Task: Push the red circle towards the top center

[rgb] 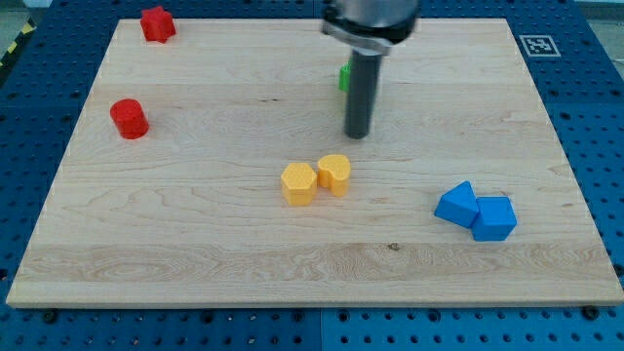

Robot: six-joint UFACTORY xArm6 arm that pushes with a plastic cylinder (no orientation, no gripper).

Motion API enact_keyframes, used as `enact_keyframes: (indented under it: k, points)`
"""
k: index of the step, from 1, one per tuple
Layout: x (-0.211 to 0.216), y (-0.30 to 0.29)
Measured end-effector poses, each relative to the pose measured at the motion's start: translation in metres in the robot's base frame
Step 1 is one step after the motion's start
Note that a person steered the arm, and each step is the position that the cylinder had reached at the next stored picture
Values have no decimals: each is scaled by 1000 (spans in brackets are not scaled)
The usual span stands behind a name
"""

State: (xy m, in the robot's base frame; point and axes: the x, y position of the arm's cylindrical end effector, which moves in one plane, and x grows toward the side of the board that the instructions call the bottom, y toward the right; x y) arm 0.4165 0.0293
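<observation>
The red circle (128,118) is a short red cylinder at the view's left side of the wooden board. My tip (358,136) is the lower end of the dark rod, near the middle of the board, far to the right of the red circle. The tip stands just behind the two yellow blocks and touches none of them. A green block (344,77) is mostly hidden behind the rod.
A red star-like block (156,24) lies at the top left corner. A yellow hexagon (298,183) and a yellow rounded block (334,173) touch in front of my tip. Two blue blocks (456,205) (493,218) touch at lower right. The board's edge (292,304) borders blue pegboard.
</observation>
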Motion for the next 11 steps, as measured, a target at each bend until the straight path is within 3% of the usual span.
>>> enact_keyframes:
  k: [1, 3, 6, 7, 8, 10, 11]
  points:
    - [-1, -53]
    - [-65, -173]
    - [-68, -314]
    - [-22, -321]
    - [10, -268]
    - [12, -247]
    - [-12, -252]
